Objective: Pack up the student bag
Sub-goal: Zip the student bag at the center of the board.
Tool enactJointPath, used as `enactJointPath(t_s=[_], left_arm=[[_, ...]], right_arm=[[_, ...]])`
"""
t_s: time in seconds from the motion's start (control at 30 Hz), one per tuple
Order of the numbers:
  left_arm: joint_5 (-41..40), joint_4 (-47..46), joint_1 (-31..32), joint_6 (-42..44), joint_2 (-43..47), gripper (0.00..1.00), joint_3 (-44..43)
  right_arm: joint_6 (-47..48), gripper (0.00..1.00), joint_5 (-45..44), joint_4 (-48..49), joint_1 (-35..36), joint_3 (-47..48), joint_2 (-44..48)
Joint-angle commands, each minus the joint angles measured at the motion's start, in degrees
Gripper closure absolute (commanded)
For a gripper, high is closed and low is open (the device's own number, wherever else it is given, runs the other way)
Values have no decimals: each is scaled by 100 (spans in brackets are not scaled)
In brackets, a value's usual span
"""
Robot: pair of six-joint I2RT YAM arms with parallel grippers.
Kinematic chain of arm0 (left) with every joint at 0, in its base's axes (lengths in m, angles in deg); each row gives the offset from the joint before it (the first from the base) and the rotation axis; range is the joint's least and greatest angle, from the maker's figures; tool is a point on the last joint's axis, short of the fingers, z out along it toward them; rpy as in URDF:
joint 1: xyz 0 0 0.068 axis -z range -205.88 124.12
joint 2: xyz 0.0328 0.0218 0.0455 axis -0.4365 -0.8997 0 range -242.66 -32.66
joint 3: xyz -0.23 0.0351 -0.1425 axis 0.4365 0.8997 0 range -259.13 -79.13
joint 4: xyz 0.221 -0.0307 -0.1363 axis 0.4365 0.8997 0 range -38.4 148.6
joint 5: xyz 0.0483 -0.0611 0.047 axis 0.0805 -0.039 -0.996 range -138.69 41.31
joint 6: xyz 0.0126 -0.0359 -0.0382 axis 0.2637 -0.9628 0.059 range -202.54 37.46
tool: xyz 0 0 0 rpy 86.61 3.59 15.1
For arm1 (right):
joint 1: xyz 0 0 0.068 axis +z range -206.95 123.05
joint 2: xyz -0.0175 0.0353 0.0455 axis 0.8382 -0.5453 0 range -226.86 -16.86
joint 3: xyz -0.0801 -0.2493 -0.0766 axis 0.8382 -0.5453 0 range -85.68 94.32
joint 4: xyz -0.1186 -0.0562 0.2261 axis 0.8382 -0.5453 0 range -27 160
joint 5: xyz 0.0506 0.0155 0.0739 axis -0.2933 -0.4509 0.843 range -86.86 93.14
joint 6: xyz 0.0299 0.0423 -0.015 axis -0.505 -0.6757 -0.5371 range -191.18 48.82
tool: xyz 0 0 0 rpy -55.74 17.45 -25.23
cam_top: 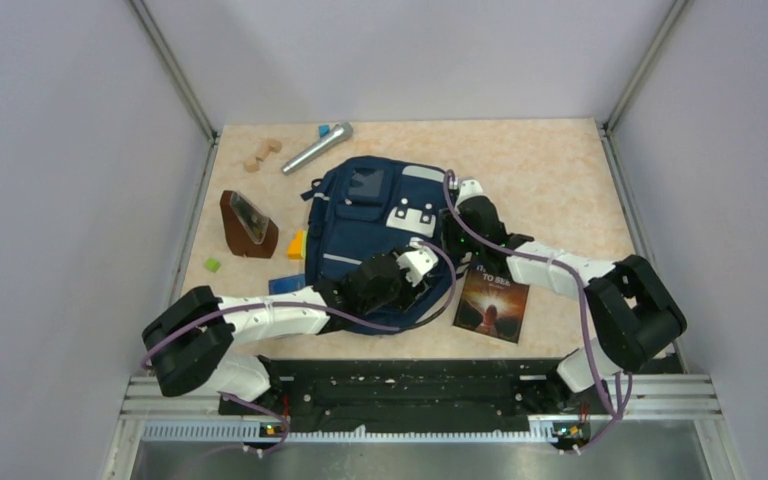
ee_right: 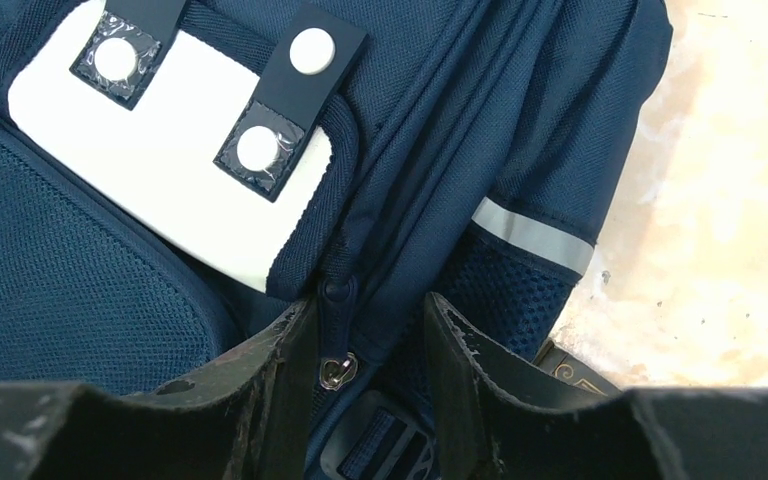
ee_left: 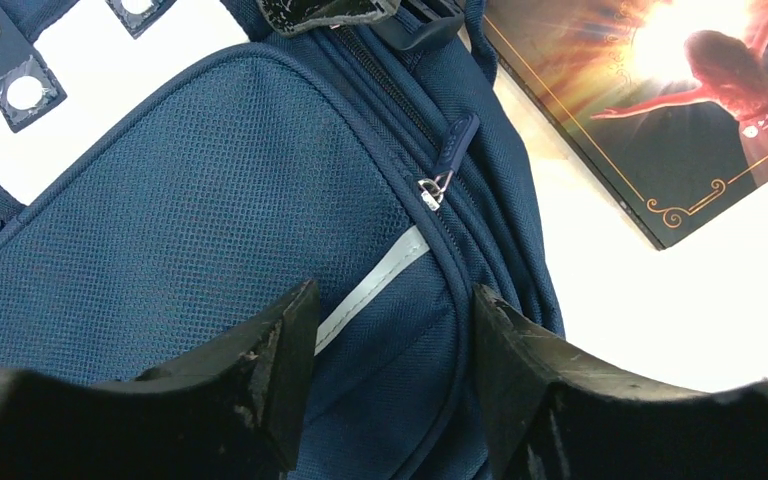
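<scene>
The student bag (cam_top: 355, 235) is navy with grey stripes and a white patch, the book (cam_top: 492, 305) seemingly dark with orange.

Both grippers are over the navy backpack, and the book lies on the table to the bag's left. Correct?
No: the top external view shows the book on the table to the student bag's right. The left gripper and right gripper are indeed over the bag.

Left arm (cam_top: 270, 318): we reach low from the near-left base, forearm running rightward, wrist turned toward the far right. Left gripper (ee_left: 392, 345) is pitched downward, jaws standing apart with a clear gap between the black fingers (ee_left: 278, 350).

Right arm (cam_top: 560, 268): elbow folded at near right, forearm sweeping left and away. Right gripper (ee_right: 365, 340) is tipped downward, jaws parted, with a narrower gap than our left.
</scene>
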Motion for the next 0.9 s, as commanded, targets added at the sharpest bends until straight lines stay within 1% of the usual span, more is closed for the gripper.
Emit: enactJointPath(t_s=[0.0,0.1,0.2,0.27,0.37,0.43,0.5,0.63,0.87], left_arm=[[-375,-292,-37,-43,176,43,-62],[-469,-322,-44,-59,229,48,-22],[-577,-399,-37,-70,297,55,29],[-625,-437,-37,-73,344,59,65],[-666,-492,-37,-85,396,69,97],[-697,-504,-39,-88,415,75,109],[-746,-511,-37,-86,438,83,102],[-937,-549,-37,-187,495,99,94],[-989,-636,-37,-272,591,100,-26]], right_arm=[[138,61,-166,193,1,329,-107],[146,67,-174,201,1,375,-167],[136,78,-230,181,0,420,-214],[143,81,-253,167,-3,444,-242],[151,86,-310,159,1,473,-287],[130,94,-331,162,-3,477,-287],[81,99,-354,214,1,421,-219],[22,100,-319,264,1,274,-33],[-199,100,-83,376,0,-185,361]])
